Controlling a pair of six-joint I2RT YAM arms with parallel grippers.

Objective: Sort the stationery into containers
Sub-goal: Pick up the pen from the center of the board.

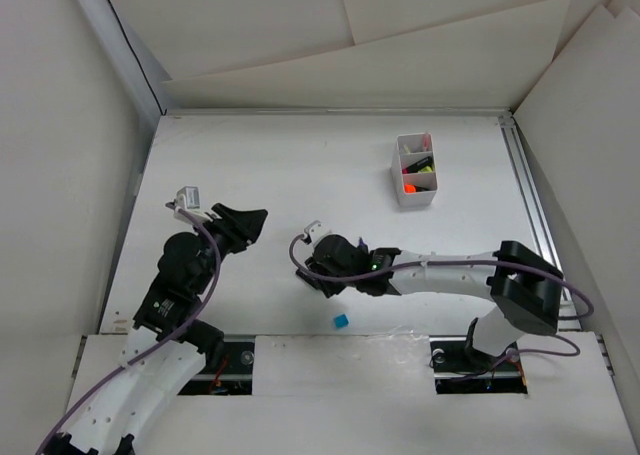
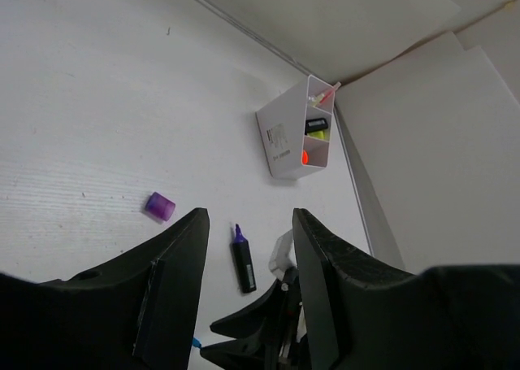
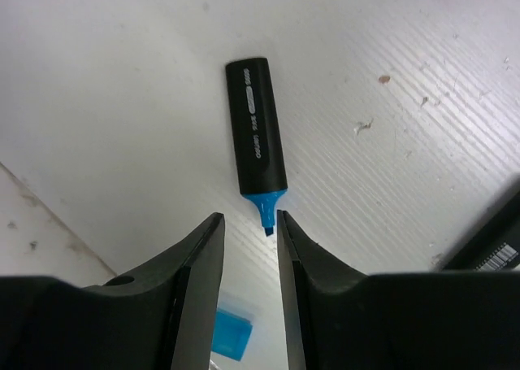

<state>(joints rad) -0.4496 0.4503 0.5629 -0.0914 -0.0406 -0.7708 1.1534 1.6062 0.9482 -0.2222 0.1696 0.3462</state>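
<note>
Overhead and wrist views of a stationery-sorting bench. The right gripper (image 3: pixel 250 215) hangs low over the white table (image 1: pixel 250 155), near the middle of its front edge. Its jaws are drawn close together but not closed, with a narrow slot between them and nothing clamped. An uncapped highlighter (image 3: pixel 257 142) with a black barrel and a blue chisel tip lies flat on the table. Its tip points into the mouth of that slot and touches neither finger. A loose blue cap (image 3: pixel 231 335) lies on the table on the near side of the fingers (in the overhead view it sits just in front of the right arm). A purple cap (image 2: pixel 160 206) lies apart from the highlighter, farther out on the table. The left gripper (image 2: pixel 248 215) is held off the surface at the left of the table, its jaws apart and empty, looking toward the highlighter and the far right. There the white box (image 1: pixel 415 199) stands well apart from both arms. Its three compartments hold a pink piece (image 1: pixel 424 140) farthest away, a yellow-and-black piece (image 1: pixel 420 162) in the middle, and an orange piece (image 1: pixel 409 186) nearest. A dark labelled object at the right edge of the right wrist view cannot be identified.
</note>
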